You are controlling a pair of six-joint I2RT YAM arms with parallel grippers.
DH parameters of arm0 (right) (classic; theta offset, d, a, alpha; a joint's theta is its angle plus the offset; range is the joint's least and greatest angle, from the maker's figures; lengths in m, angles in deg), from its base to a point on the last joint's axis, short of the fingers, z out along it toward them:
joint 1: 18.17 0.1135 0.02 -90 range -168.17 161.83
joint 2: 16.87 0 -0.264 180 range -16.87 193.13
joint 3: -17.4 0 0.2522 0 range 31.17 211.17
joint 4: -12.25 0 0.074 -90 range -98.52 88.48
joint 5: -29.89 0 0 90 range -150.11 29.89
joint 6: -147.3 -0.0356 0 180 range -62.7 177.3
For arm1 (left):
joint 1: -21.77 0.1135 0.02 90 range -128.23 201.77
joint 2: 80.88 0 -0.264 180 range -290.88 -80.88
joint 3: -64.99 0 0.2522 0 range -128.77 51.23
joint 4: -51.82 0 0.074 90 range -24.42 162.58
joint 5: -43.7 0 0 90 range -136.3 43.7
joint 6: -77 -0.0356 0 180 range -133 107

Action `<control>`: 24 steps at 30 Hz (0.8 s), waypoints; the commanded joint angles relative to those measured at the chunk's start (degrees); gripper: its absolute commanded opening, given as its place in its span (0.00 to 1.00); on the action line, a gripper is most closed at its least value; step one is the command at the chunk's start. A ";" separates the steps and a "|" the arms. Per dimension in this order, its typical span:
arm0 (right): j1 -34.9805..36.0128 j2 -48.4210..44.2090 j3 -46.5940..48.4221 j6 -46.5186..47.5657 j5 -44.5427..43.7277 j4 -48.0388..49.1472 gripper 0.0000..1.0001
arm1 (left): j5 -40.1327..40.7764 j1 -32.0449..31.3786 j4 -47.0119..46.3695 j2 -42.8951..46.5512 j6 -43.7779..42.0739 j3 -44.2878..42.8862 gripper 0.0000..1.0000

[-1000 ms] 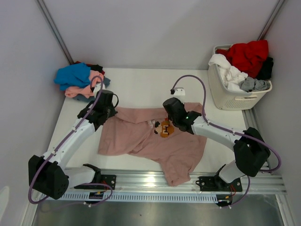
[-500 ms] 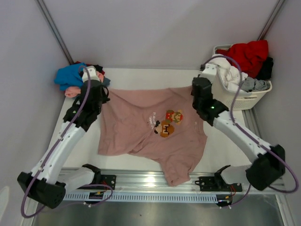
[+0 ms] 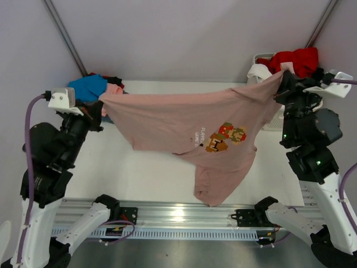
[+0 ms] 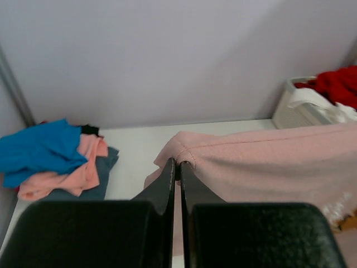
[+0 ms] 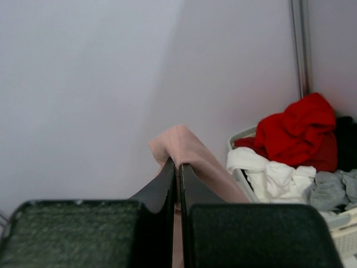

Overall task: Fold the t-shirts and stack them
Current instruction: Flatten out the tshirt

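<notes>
Item one: dusty-pink t-shirt point(image 3: 184, 120), hanging spread above the surface point(image 3: 139, 167), its low end dangling nearest me. Left end effector point(image 4: 177, 163) and right end effector point(image 5: 177, 162) are each pinched tight on an upper corner.

Step, I judge: spreading before the fold. Next I'd lower it flat and smooth.

Far left — pile of blue and salmon tees point(image 3: 89, 89); far right, laundry basket point(image 4: 290, 106).

L jaws pinch pink tee point(image 4: 268, 167) hem; blue/salmon tees point(image 4: 50, 156) far-left.
</notes>
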 commanded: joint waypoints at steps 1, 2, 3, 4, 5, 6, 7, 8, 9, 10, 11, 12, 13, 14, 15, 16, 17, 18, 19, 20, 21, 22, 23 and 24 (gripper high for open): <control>0.89 -0.44 4.55 0.69 3.23 -1.31 0.00 | -16.13 -1.04 1.85 2.83 -6.45 -3.61 0.01; 0.89 -1.13 5.69 0.69 3.84 -1.57 0.00 | -20.51 -1.31 2.03 3.45 -6.89 -3.97 0.01; 0.98 -1.40 6.05 1.21 4.54 -1.31 0.00 | -22.21 -1.48 2.29 3.97 -8.46 -4.14 0.01; 0.98 -1.84 6.32 1.56 6.38 -0.79 0.00 | -23.27 -1.57 2.56 5.02 -9.35 -4.41 0.01; 0.98 -2.71 6.58 2.09 7.18 -0.44 0.00 | -24.32 -1.75 2.91 5.21 -9.71 -4.67 0.01; 0.98 -3.16 7.02 3.14 8.06 -0.17 0.00 | -24.42 -1.84 3.87 5.47 -9.88 -5.45 0.01; 0.98 -3.69 7.28 3.59 9.28 0.35 0.00 | -24.42 -1.92 4.31 6.00 -10.58 -5.81 0.01; 0.98 -4.30 7.72 3.85 9.73 0.27 0.00 | -24.51 -2.19 4.84 6.18 -10.76 -5.90 0.01; 0.98 -4.48 8.68 4.11 10.26 0.27 0.00 | -24.60 -2.27 5.02 6.44 -11.03 -6.16 0.01; 0.90 -4.57 9.13 4.29 11.83 -0.25 0.00 | -24.60 -2.28 5.28 6.70 -11.03 -6.34 0.01; 0.98 -4.57 9.65 4.03 12.80 -0.52 0.00 | -24.86 -2.36 5.63 6.88 -11.20 -6.52 0.01; 0.90 -4.31 10.01 3.68 13.94 -0.87 0.00 | -25.30 -2.36 5.63 6.88 -11.20 -6.60 0.01; 0.98 -4.04 10.44 3.33 15.17 -1.31 0.00 | -25.30 -2.36 5.63 6.88 -11.12 -6.52 0.01; 0.98 -3.78 10.45 3.15 17.53 -1.49 0.00 | -25.30 -2.36 5.46 6.62 -11.12 -6.43 0.01; 0.98 -2.47 10.36 3.24 18.08 -1.57 0.00 | -25.21 -2.36 5.28 6.44 -11.12 -6.17 0.01; 0.98 -1.59 10.45 3.33 18.26 -2.27 0.00 | -24.69 -2.36 5.02 6.27 -11.12 -5.30 0.01; 0.98 -0.36 10.71 3.33 17.48 -2.97 0.00 | -23.81 -2.36 4.24 6.09 -11.20 -4.42 0.01; 0.90 0.87 10.97 3.33 17.12 -3.85 0.00 | -22.50 -2.36 3.88 5.48 -11.20 -3.71 0.01; 0.81 3.66 11.15 3.07 16.68 -5.51 0.00 | -20.14 -2.36 3.62 4.95 -11.29 -2.57 0.01; 0.55 4.91 10.80 2.28 16.50 -5.97 0.00 | -18.90 -2.36 2.66 4.42 -11.29 -1.17 0.01; 0.20 6.23 10.19 1.58 17.37 -6.32 0.00 | -17.40 -2.36 1.60 3.46 -11.55 -0.29 0.01; -0.68 8.85 9.49 0.87 18.08 -6.50 0.00 | -12.69 -2.36 0.03 3.02 -11.64 2.51 0.01; -1.12 10.10 7.74 -0.70 18.69 -6.41 0.00 | -8.99 -2.36 -2.60 2.32 -11.47 5.06 0.00; -1.47 11.33 6.77 -1.50 19.13 -6.15 0.00 | -6.08 -2.28 -3.76 1.53 -11.38 7.17 0.01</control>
